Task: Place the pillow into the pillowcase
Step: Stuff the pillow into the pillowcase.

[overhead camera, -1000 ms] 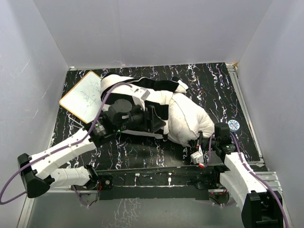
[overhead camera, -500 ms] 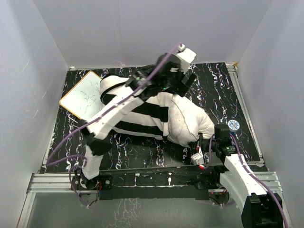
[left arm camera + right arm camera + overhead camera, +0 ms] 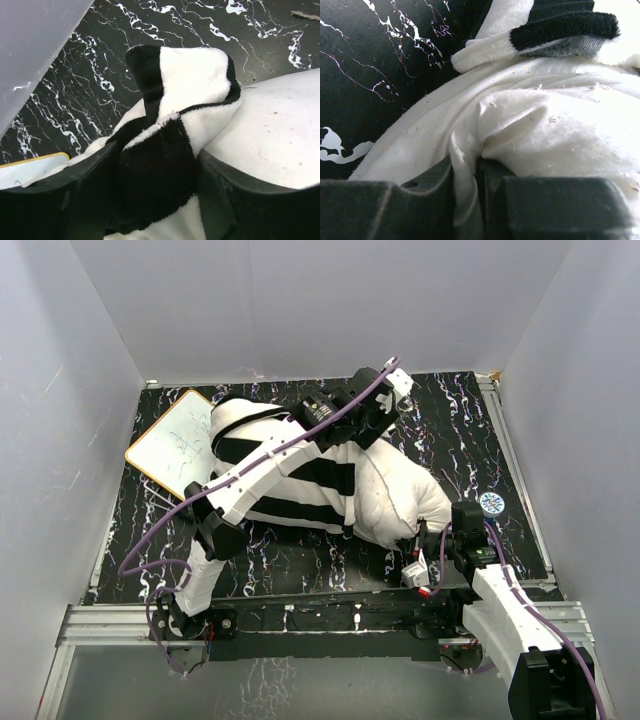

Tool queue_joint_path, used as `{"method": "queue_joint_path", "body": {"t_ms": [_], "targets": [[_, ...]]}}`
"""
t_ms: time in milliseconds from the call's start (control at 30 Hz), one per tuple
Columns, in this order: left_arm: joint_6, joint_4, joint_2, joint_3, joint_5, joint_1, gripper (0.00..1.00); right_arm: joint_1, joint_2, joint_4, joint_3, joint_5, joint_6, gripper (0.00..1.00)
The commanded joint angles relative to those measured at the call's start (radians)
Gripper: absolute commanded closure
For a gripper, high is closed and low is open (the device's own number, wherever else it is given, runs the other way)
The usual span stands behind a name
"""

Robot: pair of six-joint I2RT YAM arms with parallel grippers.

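- Pillow [image 3: 400, 495]: one, plump, plain white cloth.
- Pillowcase [image 3: 300, 475]: one, fuzzy, black-white stripes.
- Left fingers [image 3: 55, 210] apart around pillowcase fold, grip unclear.
- Right fingers [image 3: 545, 205] pinch pillow cloth.

pillow [image 3: 400, 498] half inside pillowcase [image 3: 310, 492], whiteboard [image 3: 172, 443] left
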Motion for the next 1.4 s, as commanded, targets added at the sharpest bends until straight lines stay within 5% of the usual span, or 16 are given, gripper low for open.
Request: {"method": "queue_joint_path", "body": {"t_ms": [0, 33, 67, 100, 200, 333, 467, 533, 633, 900, 1133, 1233, 1367], "targets": [[-0.005, -0.014, -0.045, 0.006, 0.048, 0.027, 0.52, 0.013, 0.015, -0.168, -0.018, 0.041, -0.2, 0.92], [-0.006, -0.011, -0.047, 0.005, 0.073, 0.03, 0.66, 0.011, 0.014, -0.161, -0.016, 0.04, -0.185, 0.92], [-0.01, -0.006, -0.048, 0.01, 0.101, 0.032, 0.92, 0.012, 0.014, -0.149, -0.012, 0.037, -0.169, 0.92], [-0.019, -0.003, -0.05, 0.024, 0.147, 0.032, 1.0, 0.012, 0.014, -0.134, -0.01, 0.033, -0.145, 0.92], [-0.115, 0.076, -0.084, 0.059, 0.396, 0.032, 1.0, 0.013, 0.015, 0.02, 0.01, 0.004, 0.001, 0.92], [-0.319, 0.363, -0.155, 0.063, 0.745, -0.025, 1.0, 0.049, 0.082, 0.764, 0.086, 0.095, 0.846, 0.92], [-0.49, 0.615, -0.162, 0.053, 0.923, -0.08, 1.0, 0.055, 0.288, 0.873, 0.496, 0.179, 1.315, 0.92], [-0.552, 0.688, -0.134, 0.052, 0.953, -0.095, 1.0, 0.079, 0.332, 1.024, 0.552, 0.181, 1.455, 0.92], [-0.653, 0.809, -0.105, 0.029, 1.006, -0.095, 1.0, 0.124, 0.377, 0.98, 0.619, 0.212, 1.465, 0.92], [-0.864, 1.054, -0.133, -0.161, 1.061, 0.001, 1.0, 0.12, 0.287, 1.216, 0.529, 0.186, 1.565, 0.92], [-0.806, 0.951, -0.226, -0.37, 1.001, 0.049, 1.0, 0.02, 0.281, 1.289, 0.62, 0.379, 1.628, 0.92], [-0.85, 1.025, -0.249, -0.489, 1.008, 0.05, 1.0, 0.001, 0.319, 1.276, 0.67, 0.425, 1.683, 0.92], [-0.937, 1.086, -0.145, -0.394, 1.075, 0.024, 1.0, 0.052, 0.361, 1.131, 0.662, 0.343, 1.701, 0.92]]}}
